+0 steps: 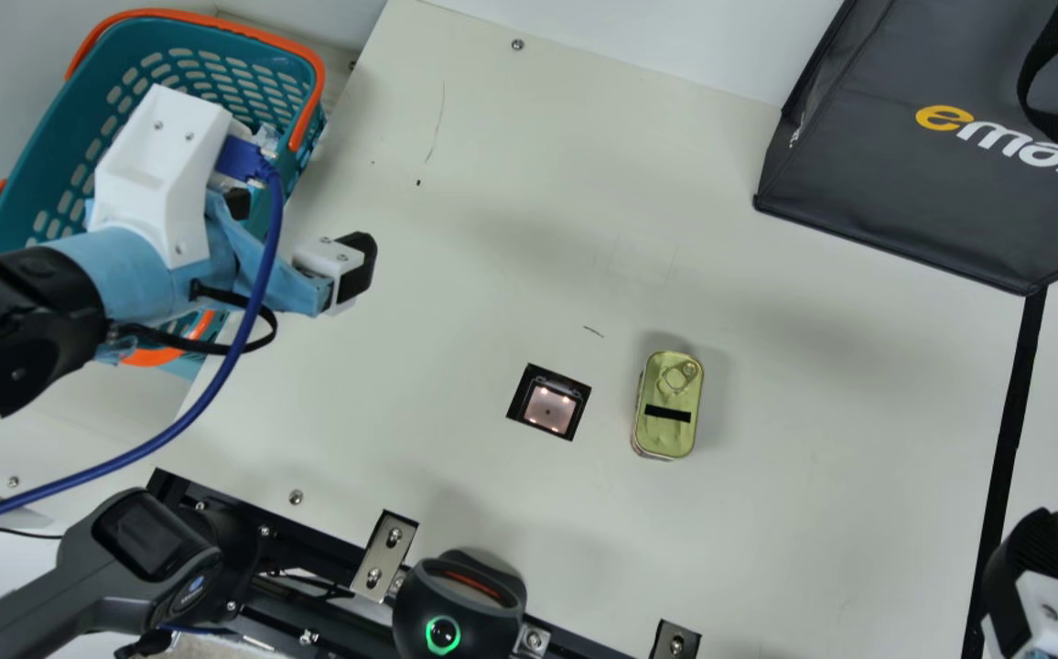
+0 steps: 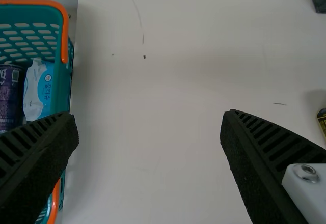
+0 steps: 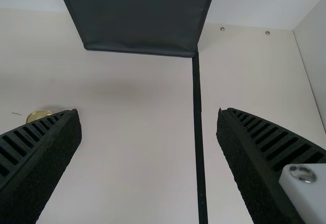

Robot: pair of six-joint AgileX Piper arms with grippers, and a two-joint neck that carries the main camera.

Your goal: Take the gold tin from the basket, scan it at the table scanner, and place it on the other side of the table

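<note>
The gold tin (image 1: 668,441) lies flat beside the scanner (image 1: 548,409), ring-pull (image 1: 673,379) up, black strip (image 1: 667,414) across its lid (image 1: 686,399).

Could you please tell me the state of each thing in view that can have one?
Left gripper: open, empty.
Right gripper: open, empty.
Gold tin: closed, pull tab down, flat on the table.
Table scanner: lit.
Basket: holding items, among them a purple can and a white-and-blue pack.
Round black device: green ring lit.
Dark bag: open or closed, I cannot tell.
</note>
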